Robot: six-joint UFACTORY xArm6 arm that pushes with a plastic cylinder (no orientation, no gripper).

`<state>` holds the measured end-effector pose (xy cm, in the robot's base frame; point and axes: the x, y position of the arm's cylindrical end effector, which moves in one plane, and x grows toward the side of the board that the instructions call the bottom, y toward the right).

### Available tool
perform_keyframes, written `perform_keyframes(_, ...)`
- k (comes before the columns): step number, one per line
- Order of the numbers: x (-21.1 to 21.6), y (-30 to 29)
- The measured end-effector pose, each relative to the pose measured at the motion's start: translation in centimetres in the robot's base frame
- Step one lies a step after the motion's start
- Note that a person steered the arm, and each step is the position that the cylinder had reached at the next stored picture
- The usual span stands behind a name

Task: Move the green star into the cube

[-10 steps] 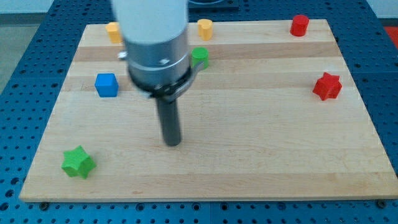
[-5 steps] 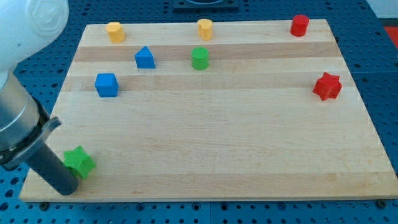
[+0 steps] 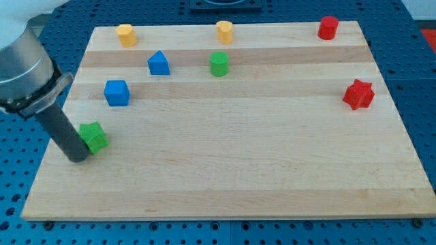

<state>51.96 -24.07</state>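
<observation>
The green star (image 3: 93, 137) is a small bright-green block with stubby points, lying flat on the wooden surface (image 3: 238, 156) near its left edge. My tip (image 3: 76, 156) sits right against the star's lower-left side, at about 8 o'clock from it, touching or as good as touching (the rod hides the exact contact). My tool is a plain rod, so it has nothing to open or close and it grips nothing; it only leans on the star's flank.

The cube (image 3: 116, 92) is blue and stands at about 1 o'clock from the star, near it but apart, with bare wood between them.

Counting the blocks, I see eight: two green, the star and a green cylinder (image 3: 219, 64); two blue, the cube and a blue wedge-like block (image 3: 158, 62); two yellow, a left yellow block (image 3: 125, 34) and a mid yellow block (image 3: 225, 31); two red, a red cylinder (image 3: 328, 27) and a red star (image 3: 358, 94).

The yellow pair and the red cylinder sit close to the surface's top edge. The red star is near the right edge, at 3 o'clock from the centre. The star is close to the left edge, with my rod between it and that edge. The centre and the whole lower half of the surface, from 4 to 7 o'clock, lie bare.
</observation>
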Motion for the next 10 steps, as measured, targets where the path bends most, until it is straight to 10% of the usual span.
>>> perform_keyframes(10, -6.2, 2.8)
